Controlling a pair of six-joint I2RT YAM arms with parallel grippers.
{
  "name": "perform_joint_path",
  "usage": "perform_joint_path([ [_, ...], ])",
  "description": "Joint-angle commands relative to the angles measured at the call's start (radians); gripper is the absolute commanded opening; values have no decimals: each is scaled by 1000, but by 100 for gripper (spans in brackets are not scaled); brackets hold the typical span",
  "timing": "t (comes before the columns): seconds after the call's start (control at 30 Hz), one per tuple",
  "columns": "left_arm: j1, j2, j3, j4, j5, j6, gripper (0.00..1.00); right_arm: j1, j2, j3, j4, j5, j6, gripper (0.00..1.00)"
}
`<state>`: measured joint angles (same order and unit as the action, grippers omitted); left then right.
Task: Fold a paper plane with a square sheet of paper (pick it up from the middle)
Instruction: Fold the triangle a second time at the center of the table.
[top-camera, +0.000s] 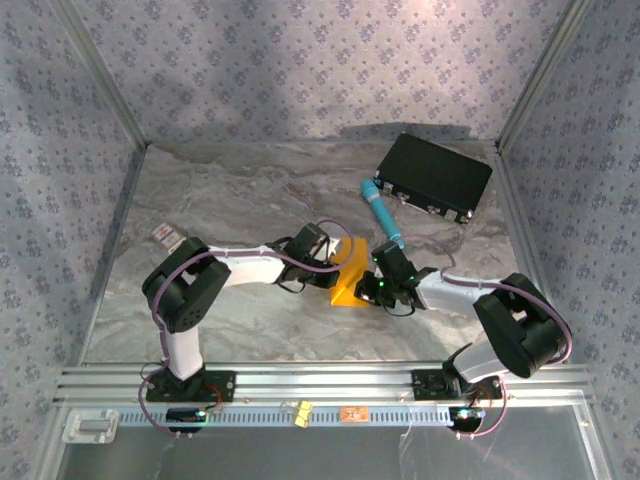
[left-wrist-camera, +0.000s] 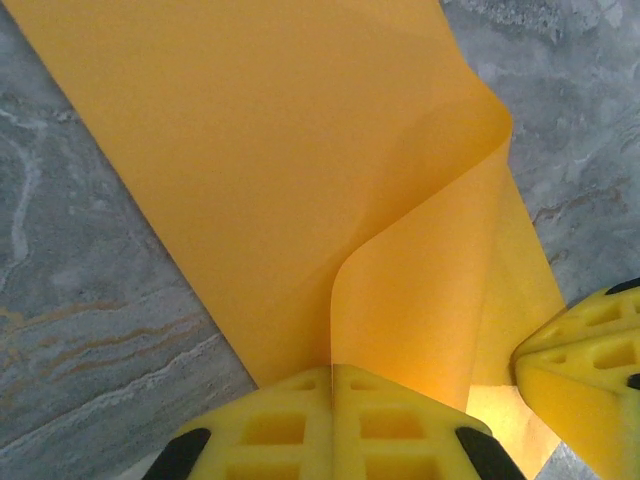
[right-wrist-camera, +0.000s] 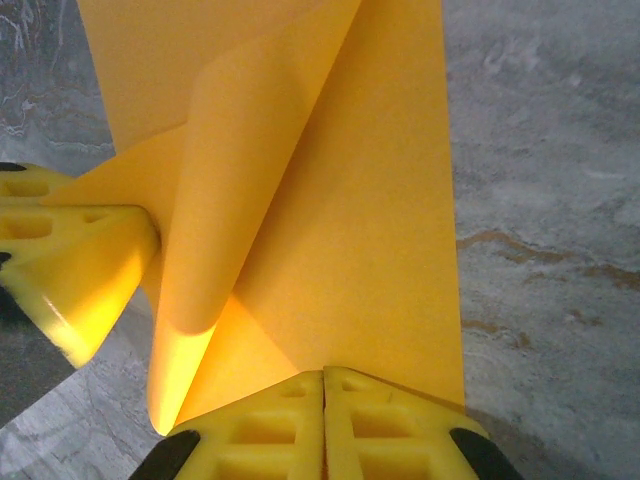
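The square sheet of paper is bright orange-yellow and stands bent up off the marble table between both arms. My left gripper is shut on one edge of the sheet, which curls over in a soft loop just ahead of the jaws. My right gripper is shut on the opposite edge, where the sheet lies flat with a diagonal flap rolled up at the left. Each wrist view catches the other gripper's yellow fingers close by. A paper plane is out of view.
A teal pen-like cylinder lies just behind the right gripper. A black box sits at the back right. A small white-and-red card lies at the left edge. Patterned walls and metal posts enclose the table.
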<state>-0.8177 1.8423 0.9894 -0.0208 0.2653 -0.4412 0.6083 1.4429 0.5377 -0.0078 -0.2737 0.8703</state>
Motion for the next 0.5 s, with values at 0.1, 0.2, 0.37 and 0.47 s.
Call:
perform_joint_path([
  [0.1,7,13,28,1,30,13,1,-6,23,-1,-78,13,-18,8],
  [0.2,8,3,22,12,37,15,1,-5,21,-5,-78,13,-18,8],
  [0.37,7,5,19,15,35,19,1,-5,20,-6,-80,13,-18,8],
  [0.47,9,9,16,20,37,19,1,-5,18,-5,-81,13,-19,8],
])
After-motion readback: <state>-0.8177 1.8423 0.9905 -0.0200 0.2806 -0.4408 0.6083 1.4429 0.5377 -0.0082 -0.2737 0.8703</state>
